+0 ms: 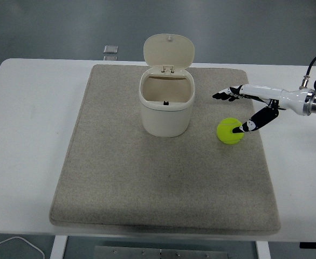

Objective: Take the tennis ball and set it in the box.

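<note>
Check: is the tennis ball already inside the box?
No, the tennis ball lies on the mat, right of the open box.

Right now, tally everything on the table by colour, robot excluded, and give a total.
Yellow-green: 1, the tennis ball
Cream: 1, the box with its lid up
Grey-beige: 1, the mat
Total: 3

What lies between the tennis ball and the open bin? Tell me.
Nothing but bare grey mat. In the head view, no object sits between the tennis ball and the bin.
</note>
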Motion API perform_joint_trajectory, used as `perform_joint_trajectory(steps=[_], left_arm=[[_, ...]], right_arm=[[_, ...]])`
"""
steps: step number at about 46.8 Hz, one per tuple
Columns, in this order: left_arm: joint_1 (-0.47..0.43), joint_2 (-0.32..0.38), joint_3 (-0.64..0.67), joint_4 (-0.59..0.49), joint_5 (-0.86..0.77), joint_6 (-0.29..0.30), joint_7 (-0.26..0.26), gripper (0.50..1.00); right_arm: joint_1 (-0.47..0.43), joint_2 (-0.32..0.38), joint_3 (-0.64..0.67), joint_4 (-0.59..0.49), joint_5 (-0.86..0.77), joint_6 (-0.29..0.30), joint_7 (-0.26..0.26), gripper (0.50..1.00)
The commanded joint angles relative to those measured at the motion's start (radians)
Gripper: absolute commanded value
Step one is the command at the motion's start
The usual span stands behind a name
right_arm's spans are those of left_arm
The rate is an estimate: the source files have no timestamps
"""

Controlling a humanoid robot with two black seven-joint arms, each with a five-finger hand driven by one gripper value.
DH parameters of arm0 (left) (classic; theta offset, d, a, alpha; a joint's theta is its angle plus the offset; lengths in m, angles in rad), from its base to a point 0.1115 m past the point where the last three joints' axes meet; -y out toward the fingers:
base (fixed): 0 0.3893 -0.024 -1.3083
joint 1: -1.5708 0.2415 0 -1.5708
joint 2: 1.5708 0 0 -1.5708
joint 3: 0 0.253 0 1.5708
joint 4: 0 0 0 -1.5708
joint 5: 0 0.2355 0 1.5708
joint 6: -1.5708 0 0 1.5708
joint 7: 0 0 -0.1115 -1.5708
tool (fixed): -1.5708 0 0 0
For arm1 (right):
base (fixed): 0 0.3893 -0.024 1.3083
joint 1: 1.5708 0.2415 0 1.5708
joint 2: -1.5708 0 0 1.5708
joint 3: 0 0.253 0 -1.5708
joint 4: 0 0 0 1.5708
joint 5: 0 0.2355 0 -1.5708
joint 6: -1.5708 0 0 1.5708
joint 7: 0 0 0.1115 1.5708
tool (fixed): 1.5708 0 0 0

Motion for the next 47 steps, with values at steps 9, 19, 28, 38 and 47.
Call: perform_joint_trajectory(steps=[9, 19, 28, 38, 47], left_arm=[[0.0, 0.0, 0.0, 0.0, 0.0, 0.0, 0.0, 0.992], [0.0, 0.0, 0.0, 0.0, 0.0, 0.0, 0.0, 0.992], [0.0, 0.0, 0.0, 0.0, 0.0, 0.0, 0.0, 0.992], [0.0, 0.0, 0.0, 0.0, 0.0, 0.0, 0.0, 0.99], [0.0, 0.0, 0.0, 0.0, 0.0, 0.0, 0.0, 0.992]], right_arm=[[-0.039, 0.005, 0.0, 0.0, -0.07, -0.051, 0.017, 0.924], [-0.07, 0.014, -0.008, -0.003, -0.111, -0.097, 0.034, 0.924], [-0.073, 0.019, -0.035, -0.012, -0.12, -0.135, 0.034, 0.917], [-0.088, 0.02, -0.037, -0.015, -0.148, -0.175, 0.034, 0.866], [-0.094, 0.029, -0.037, -0.02, -0.179, -0.183, 0.035, 0.768]])
